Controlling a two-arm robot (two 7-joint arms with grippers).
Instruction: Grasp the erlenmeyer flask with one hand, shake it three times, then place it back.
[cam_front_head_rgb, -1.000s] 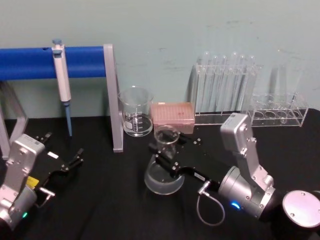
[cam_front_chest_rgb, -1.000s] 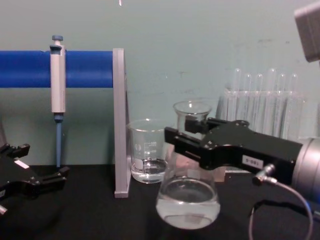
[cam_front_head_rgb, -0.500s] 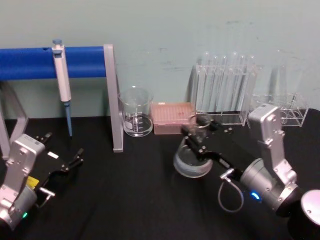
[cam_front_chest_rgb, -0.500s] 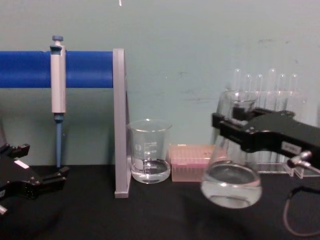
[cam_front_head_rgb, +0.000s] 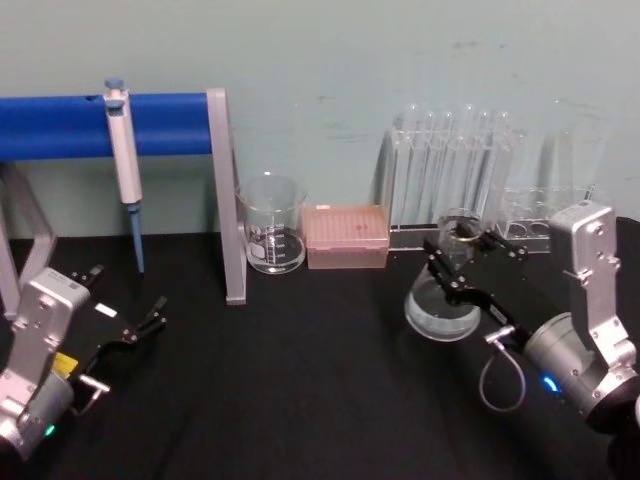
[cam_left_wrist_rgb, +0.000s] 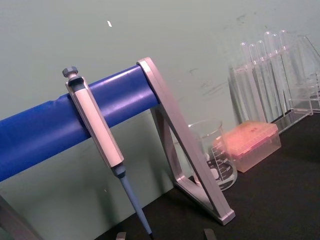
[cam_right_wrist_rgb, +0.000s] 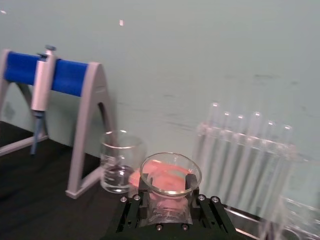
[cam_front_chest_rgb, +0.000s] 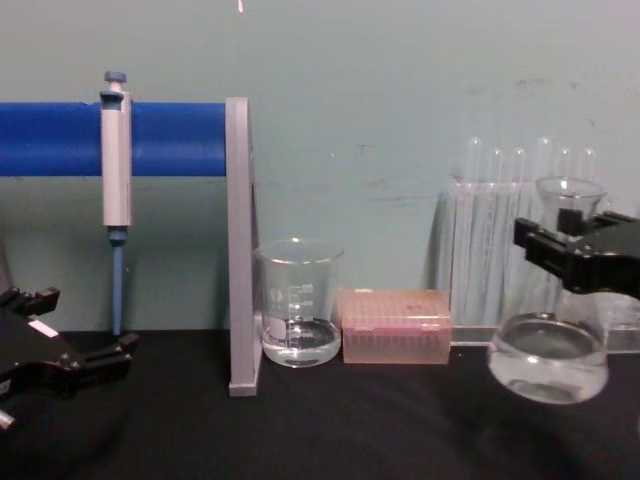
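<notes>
The erlenmeyer flask was held tilted, apparently clear of the counter, at the right. Its neck was clamped between the jaws of the right pincer. As thin clear glass with a little liquid in its wide base, it was judged fragile, slippery and bottom-heavy. The narrow neck under the flared rim was judged the soundest place to hold it. Just behind it, the test tubes in their clear rack were seen, near enough to be struck in a swing. A pink box and a beaker were set further left. The left pincer was parked at the counter's left, jaws apart.
</notes>
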